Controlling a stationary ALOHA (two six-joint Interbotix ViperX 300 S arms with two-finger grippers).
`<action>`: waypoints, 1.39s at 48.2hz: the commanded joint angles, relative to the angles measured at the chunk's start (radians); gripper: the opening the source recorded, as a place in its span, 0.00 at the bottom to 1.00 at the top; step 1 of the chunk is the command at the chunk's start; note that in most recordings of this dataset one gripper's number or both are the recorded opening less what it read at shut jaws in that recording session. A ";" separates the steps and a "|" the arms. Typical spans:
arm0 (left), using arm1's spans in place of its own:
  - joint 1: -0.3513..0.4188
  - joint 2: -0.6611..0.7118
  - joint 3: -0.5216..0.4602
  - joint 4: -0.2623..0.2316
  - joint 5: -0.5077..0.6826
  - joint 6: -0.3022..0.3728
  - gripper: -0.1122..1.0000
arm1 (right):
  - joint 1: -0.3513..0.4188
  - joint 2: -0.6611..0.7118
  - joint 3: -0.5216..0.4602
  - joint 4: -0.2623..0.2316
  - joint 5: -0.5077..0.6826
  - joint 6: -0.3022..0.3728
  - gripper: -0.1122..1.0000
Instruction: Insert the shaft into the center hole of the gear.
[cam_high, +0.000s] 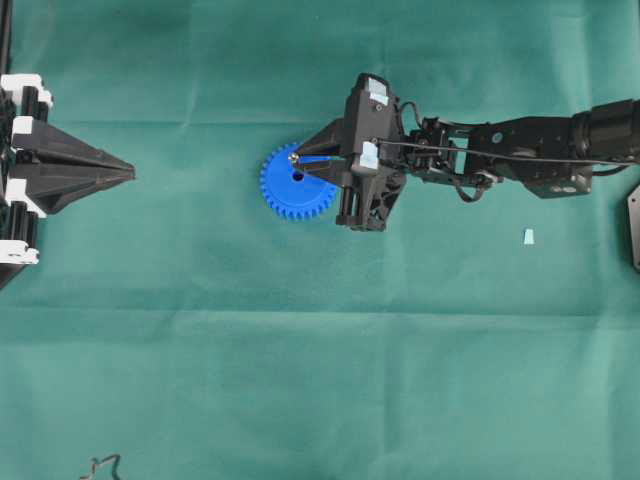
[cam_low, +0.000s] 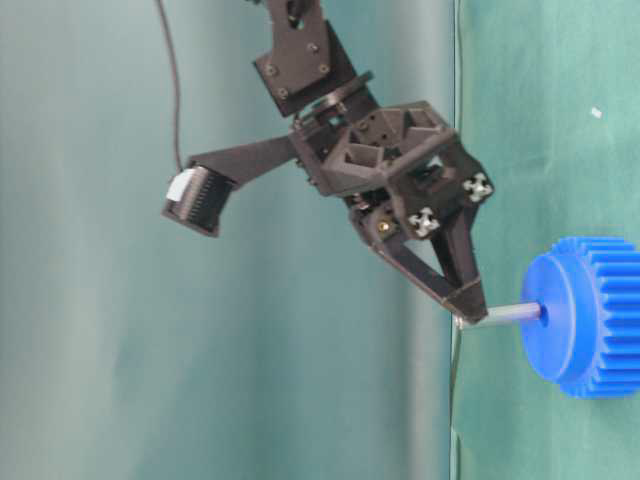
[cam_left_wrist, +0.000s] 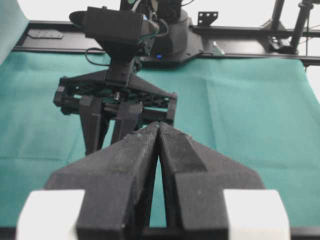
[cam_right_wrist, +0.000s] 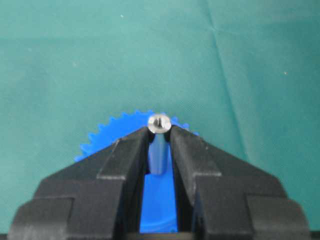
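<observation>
The blue gear (cam_high: 290, 195) lies flat on the green cloth at the middle. My right gripper (cam_high: 296, 157) is shut on the shaft (cam_low: 505, 315) near its top and holds it upright over the gear. The shaft's lower end meets the middle of the gear's face (cam_low: 560, 315), where the center hole (cam_high: 297, 176) is. In the right wrist view the shaft's shiny top (cam_right_wrist: 159, 122) sits between the fingertips, with the gear (cam_right_wrist: 100, 137) below. My left gripper (cam_high: 130, 173) is shut and empty at the far left, also seen in its own wrist view (cam_left_wrist: 159, 125).
A small pale-blue chip (cam_high: 528, 236) lies on the cloth at the right. A black plate (cam_high: 634, 225) sits at the right edge. A thin wire (cam_high: 100, 465) lies at the bottom left. The right arm (cam_left_wrist: 117, 95) faces the left wrist camera.
</observation>
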 joint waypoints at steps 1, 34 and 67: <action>0.000 0.003 -0.026 0.003 -0.005 0.000 0.10 | 0.005 -0.003 -0.009 0.002 -0.018 -0.003 0.25; -0.002 0.003 -0.026 0.003 -0.005 -0.015 0.10 | 0.021 -0.046 -0.005 -0.006 -0.021 -0.005 0.25; -0.002 0.003 -0.026 0.005 -0.005 -0.017 0.10 | 0.025 -0.044 -0.003 -0.006 -0.029 -0.009 0.25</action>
